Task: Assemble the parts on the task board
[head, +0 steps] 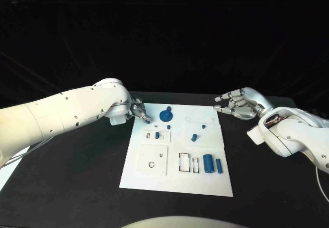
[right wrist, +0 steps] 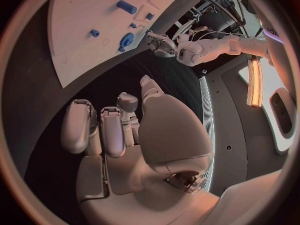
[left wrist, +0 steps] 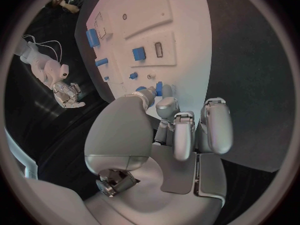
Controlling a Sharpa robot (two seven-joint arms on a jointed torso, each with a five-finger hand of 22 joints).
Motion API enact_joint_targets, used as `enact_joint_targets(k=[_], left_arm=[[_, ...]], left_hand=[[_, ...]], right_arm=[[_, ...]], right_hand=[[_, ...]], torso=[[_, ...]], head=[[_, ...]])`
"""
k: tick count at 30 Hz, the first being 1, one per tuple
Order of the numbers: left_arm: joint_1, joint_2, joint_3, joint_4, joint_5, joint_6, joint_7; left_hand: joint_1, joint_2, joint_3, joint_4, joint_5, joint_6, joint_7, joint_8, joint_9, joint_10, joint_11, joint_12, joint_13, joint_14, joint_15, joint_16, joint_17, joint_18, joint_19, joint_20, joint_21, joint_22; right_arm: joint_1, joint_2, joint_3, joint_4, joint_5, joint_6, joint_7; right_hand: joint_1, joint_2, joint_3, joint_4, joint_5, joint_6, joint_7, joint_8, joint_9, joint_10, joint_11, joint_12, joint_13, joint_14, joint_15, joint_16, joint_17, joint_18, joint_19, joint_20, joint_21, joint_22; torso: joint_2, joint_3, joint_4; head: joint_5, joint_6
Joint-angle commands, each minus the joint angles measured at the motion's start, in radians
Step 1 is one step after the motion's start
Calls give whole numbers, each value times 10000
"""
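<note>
Black table (head: 75, 190) around task board (head: 140, 183), hands off both sides.

Black matte surface (head: 75, 190): open on both long sides of the white rectangular task board (head: 154, 183) and along its near edge.

Board, near half: flat recessed plates; low clearance needed. Obstacle: two blue cylinders (head: 208, 163) lying side by side near the right edge, beside an outlined slot.

Board, middle: small blue pegs (head: 194, 137) scattered, gaps between them narrow.

Board, far left corner: blue round gear-like part (head: 165, 115); left hand (head: 139, 113) sits just beside it, blocking approach from that side.

Far right corner: bare board; right hand (head: 237, 106) hovers off the board's edge, over the surface.
</note>
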Motion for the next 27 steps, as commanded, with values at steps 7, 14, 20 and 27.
enact_joint_targets(k=[7,14,20,27], left_arm=[[-347,-759,-40,1544,-1183,-1947,115],[-576,-994,-44,2022,-1652,-2021,86],[-734,-1115,-43,2264,-1800,-1950,40],[-778,-1223,-41,2363,-1845,-1624,-4]], left_hand=[[-153,-137,1214,-1079,25,16,-69,103,156,90,-7,95,68,1054,-50,30,2633,12,88,-3,62,584],[-167,-157,1244,-1083,24,23,-75,114,162,101,-11,109,80,1054,-52,30,2633,6,100,-4,80,606],[-167,-157,1244,-1083,24,23,-75,114,162,101,-11,109,80,1054,-52,30,2633,6,100,-4,80,606],[-185,-179,1278,-1086,23,29,-79,124,168,113,-16,122,91,1054,-54,30,2633,5,105,-6,85,614]], right_arm=[[-5,-45,0,28,-28,116,-22],[-5,-45,-2,24,-28,125,-31],[-5,-43,-4,19,-28,133,-26],[-6,-26,-5,6,-29,148,-12]], right_hand=[[-8,78,-32,-18,34,48,-5,-10,14,7,7,71,13,499,-47,-34,262,125,-69,-30,-53,-15],[-8,78,-32,-18,34,48,-5,-10,14,7,7,71,13,499,-47,-34,262,125,-69,-30,-53,-15],[-8,78,-32,-18,34,48,-5,-10,14,7,7,71,13,499,-47,-34,262,125,-69,-30,-53,-15],[-8,78,-32,-18,34,48,-5,-10,14,7,7,71,13,499,-47,-34,262,125,-69,-30,-53,-15]], torso=[[-55,24,73],[-49,24,47],[-49,13,66],[-49,19,52]], head=[[-16,-122],[35,-159],[46,-205],[58,-235]])
